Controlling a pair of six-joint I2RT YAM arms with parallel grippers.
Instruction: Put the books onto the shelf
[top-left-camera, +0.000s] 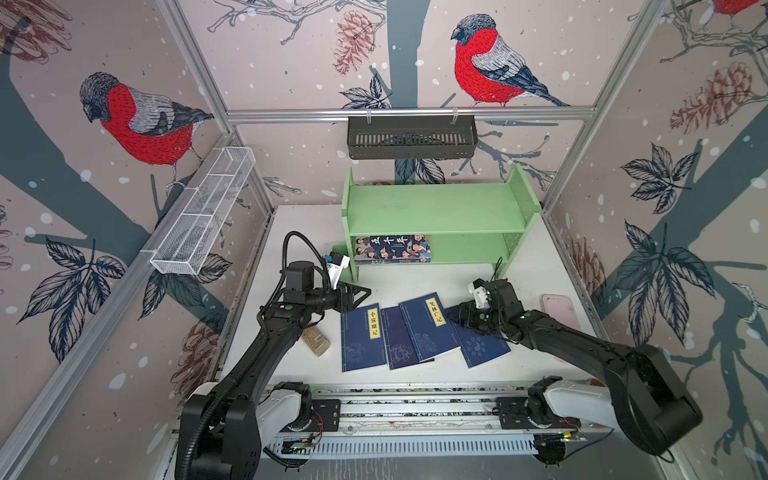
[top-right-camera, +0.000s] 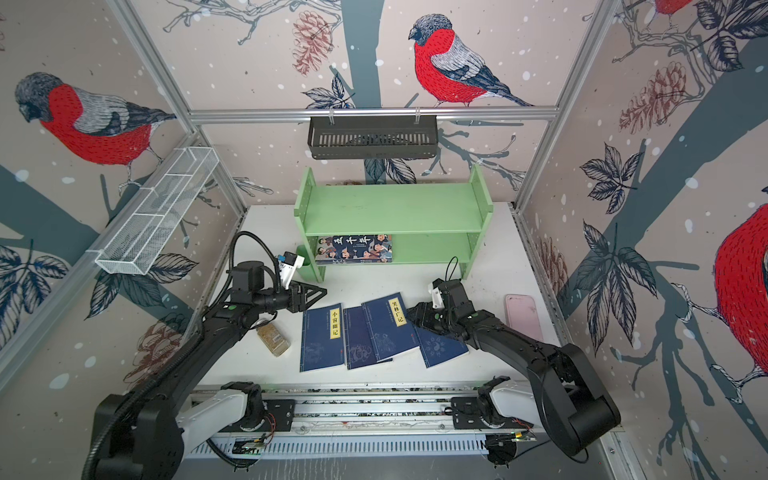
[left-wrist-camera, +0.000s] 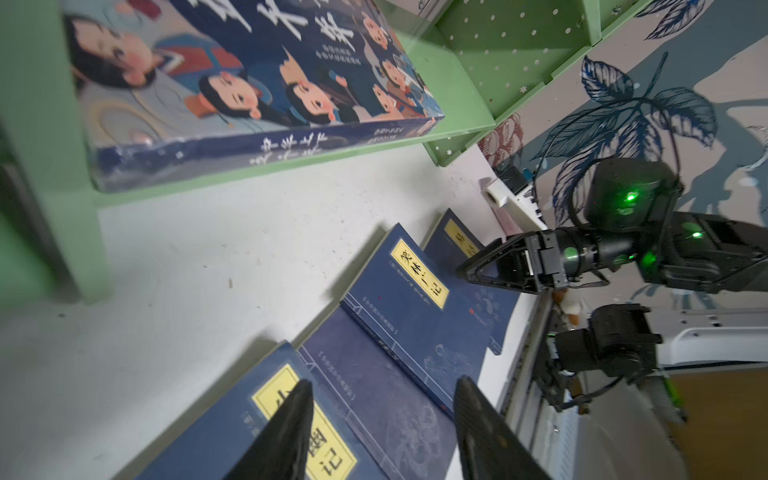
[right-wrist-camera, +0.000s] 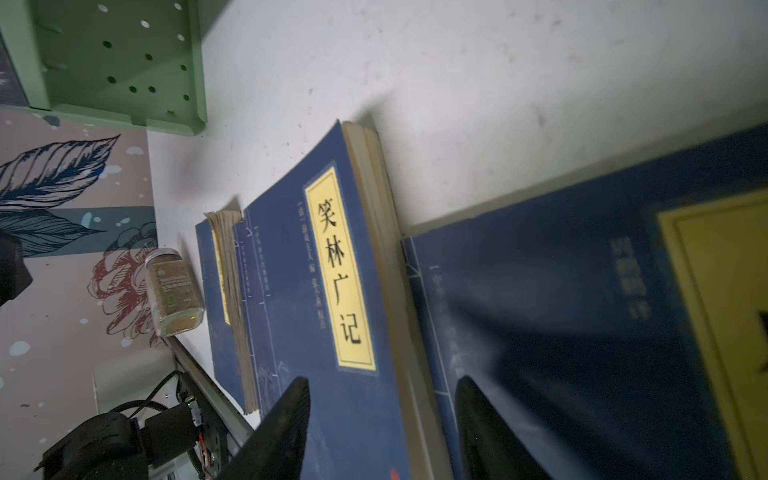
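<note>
We see the left gripper (top-left-camera: 365, 293) and right gripper (top-left-camera: 451, 312) both open and empty over four overlapping thin navy-blue paperbacks (top-left-camera: 361, 345) on the white table (top-left-camera: 415, 282). The colourful cartoon-cover book (top-left-camera: 390, 248) lies on the lower tier of the light green shelf (top-left-camera: 436, 208). Because the paperbacks overlap, lifting one risks dragging its neighbours.

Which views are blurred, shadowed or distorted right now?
Both top views: sharp, evenly lit, wide-angle bending at the edges. Left wrist view: cartoon-cover book soft, close up. Right wrist view: nearest navy book smeared and in shadow; top navy book legible.
</note>
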